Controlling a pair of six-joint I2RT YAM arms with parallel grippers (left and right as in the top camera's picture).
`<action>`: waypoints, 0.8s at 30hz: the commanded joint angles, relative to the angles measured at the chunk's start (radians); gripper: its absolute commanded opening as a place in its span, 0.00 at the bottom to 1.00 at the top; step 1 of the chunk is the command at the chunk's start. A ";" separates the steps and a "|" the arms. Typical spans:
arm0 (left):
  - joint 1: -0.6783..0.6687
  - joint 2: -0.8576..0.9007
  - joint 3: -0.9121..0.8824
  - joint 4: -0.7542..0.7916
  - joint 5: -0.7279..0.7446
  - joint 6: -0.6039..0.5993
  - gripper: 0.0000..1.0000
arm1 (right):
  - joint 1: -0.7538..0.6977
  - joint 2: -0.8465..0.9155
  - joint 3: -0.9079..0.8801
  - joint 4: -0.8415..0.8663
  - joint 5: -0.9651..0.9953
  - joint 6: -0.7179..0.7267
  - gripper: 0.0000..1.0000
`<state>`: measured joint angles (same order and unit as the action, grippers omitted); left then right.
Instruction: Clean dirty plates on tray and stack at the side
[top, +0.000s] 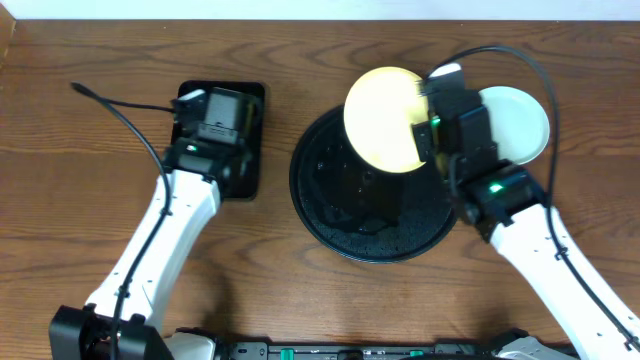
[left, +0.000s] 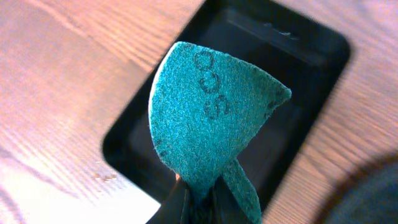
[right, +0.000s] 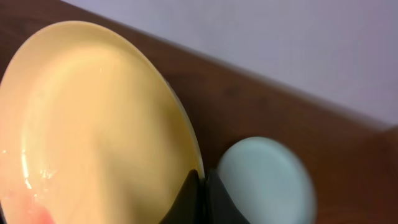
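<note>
My right gripper (top: 425, 135) is shut on the rim of the pale yellow plate (top: 383, 118) and holds it tilted above the far edge of the large round black tray (top: 340, 225). The plate fills the left of the right wrist view (right: 93, 124), gripped at its right edge (right: 200, 183). A pale mint-green plate (top: 520, 122) lies on the table to the right of the tray; it also shows in the right wrist view (right: 267, 180). My left gripper (left: 202, 202) is shut on a teal scouring pad (left: 208, 118) above the small rectangular black tray (top: 250, 140).
The rectangular black tray (left: 298, 74) lies on the wooden table left of the round tray. A black cable (top: 120, 110) loops from the left gripper back along the left arm. The round tray's surface looks wet.
</note>
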<state>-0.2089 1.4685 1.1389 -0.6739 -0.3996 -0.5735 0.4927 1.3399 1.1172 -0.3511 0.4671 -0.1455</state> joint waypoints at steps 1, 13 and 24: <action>0.062 0.016 -0.009 -0.001 0.069 0.058 0.07 | 0.076 -0.003 0.014 0.075 0.291 -0.317 0.01; 0.139 0.114 -0.010 0.035 0.280 0.207 0.07 | 0.316 -0.004 0.014 0.529 0.521 -0.933 0.01; 0.141 0.140 -0.010 0.035 0.280 0.207 0.07 | 0.364 -0.003 0.014 0.572 0.529 -1.011 0.01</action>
<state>-0.0734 1.6047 1.1374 -0.6418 -0.1284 -0.3843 0.8482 1.3407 1.1172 0.2142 0.9733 -1.1244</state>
